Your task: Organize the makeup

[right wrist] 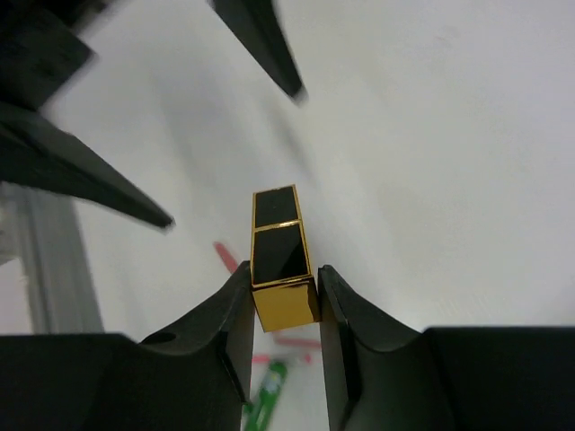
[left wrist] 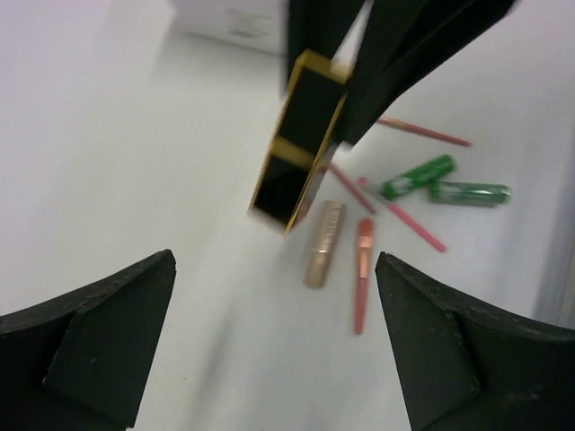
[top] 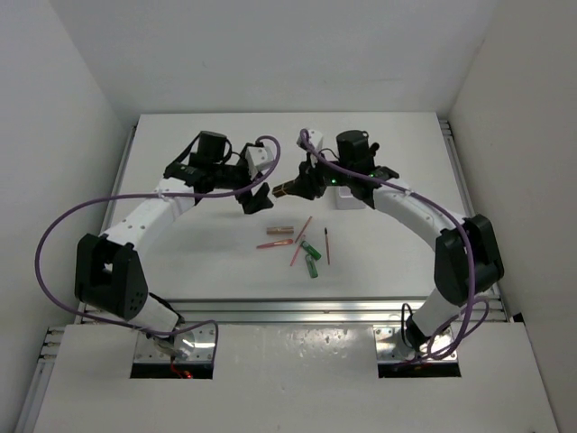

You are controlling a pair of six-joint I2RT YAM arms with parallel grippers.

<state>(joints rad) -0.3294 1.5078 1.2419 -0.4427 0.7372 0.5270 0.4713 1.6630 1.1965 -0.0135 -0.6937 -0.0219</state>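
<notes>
Left tool (left wrist: 274,269): nearest the left wrist lens. Its two black fingers (left wrist: 99,332) fill the bottom corners of that view, cut off by the frame, and stand wide apart with nothing between them. From above (top: 255,200) it hangs over the table (top: 198,262), tips toward the other arm.
Salmon pencil (left wrist: 362,274): lying flat on the table, just beside the copper tube.
Copper tube (left wrist: 324,242): lying flat, at the left of the loose group (top: 279,228).
Lipstick (right wrist: 278,242): black with gold edges. It is up off the table between the two tools, with its black end toward the left tool. The gold base is partly hidden by the fingers holding it, and in the left wrist view (left wrist: 301,135) it is smeared by blur.
Right tool (right wrist: 283,283): fingers narrow, pinched on the lipstick's gold base from both sides. From above (top: 293,188) its tips are hard to separate from the lipstick.
Pink pencils (left wrist: 400,214): thin, lying slantwise right of the tube. One is partly hidden behind the lipstick.
Green bottles (left wrist: 416,176): two, lying flat, end near end, at the right of the group.
Thin dark stick (top: 326,245): flat on the table beside the green bottles, too small to identify.
White box (left wrist: 229,22): cut off by the top edge of the left wrist view. From above (top: 347,198) it is mostly hidden under the right arm.
</notes>
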